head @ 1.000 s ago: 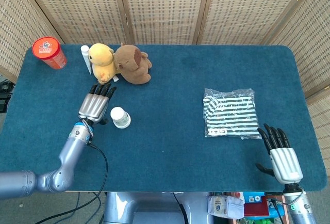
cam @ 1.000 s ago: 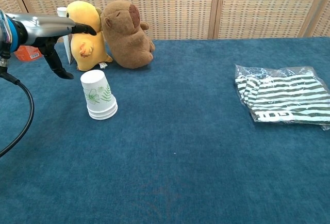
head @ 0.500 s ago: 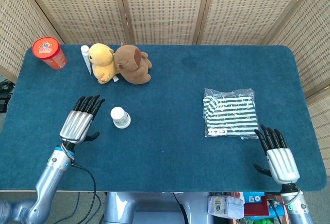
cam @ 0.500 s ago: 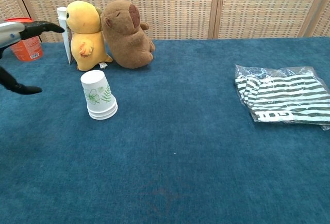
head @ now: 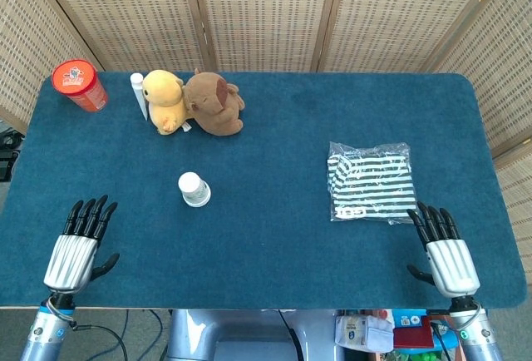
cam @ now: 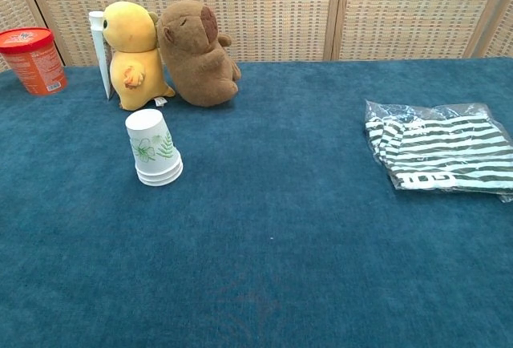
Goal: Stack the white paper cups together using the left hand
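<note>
The white paper cups stand upside down as one nested stack on the blue table, left of centre, with a green leaf print on the side. My left hand lies near the front left edge with fingers spread and nothing in it, well away from the stack. At the front right corner my right hand is also spread and empty. Neither hand appears in the chest view.
A yellow plush and a brown plush sit behind the cups, with a white tube beside them. A red tub stands at the back left. A bagged striped cloth lies on the right.
My left hand has drawn back from beside the cup stack toward the front left edge and left the chest view. The stack has stayed put. The right hand barely shifted.
</note>
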Controlling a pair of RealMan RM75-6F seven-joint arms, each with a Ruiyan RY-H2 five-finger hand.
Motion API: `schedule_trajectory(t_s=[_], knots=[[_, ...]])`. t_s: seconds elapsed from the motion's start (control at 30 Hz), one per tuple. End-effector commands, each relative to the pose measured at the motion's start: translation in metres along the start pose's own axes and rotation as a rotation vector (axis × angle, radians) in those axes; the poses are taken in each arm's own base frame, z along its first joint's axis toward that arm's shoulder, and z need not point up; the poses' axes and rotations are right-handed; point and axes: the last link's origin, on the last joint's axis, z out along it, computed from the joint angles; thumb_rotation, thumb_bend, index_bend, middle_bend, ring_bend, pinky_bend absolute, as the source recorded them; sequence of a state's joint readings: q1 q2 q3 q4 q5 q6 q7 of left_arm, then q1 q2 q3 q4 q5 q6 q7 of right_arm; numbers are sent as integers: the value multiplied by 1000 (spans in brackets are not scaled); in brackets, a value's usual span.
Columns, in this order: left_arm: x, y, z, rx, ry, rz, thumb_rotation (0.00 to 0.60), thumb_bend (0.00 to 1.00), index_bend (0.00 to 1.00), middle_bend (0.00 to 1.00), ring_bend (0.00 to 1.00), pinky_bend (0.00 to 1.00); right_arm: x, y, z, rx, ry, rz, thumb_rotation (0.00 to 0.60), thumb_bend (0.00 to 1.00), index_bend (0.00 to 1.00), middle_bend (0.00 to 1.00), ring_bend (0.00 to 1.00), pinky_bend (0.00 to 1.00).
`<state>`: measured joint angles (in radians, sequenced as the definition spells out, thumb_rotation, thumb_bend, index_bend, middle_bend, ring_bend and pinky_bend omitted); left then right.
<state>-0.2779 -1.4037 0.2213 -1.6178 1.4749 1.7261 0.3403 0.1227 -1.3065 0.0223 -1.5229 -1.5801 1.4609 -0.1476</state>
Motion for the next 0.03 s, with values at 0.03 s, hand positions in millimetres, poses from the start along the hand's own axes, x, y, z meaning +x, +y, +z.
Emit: schedule_trajectory(t_s=[0.03], knots=[[2, -6, -4, 16, 3, -15, 600, 242, 5, 0, 0, 0, -1, 0, 0, -1, -2, 1, 600, 0, 0, 0, 0, 0]])
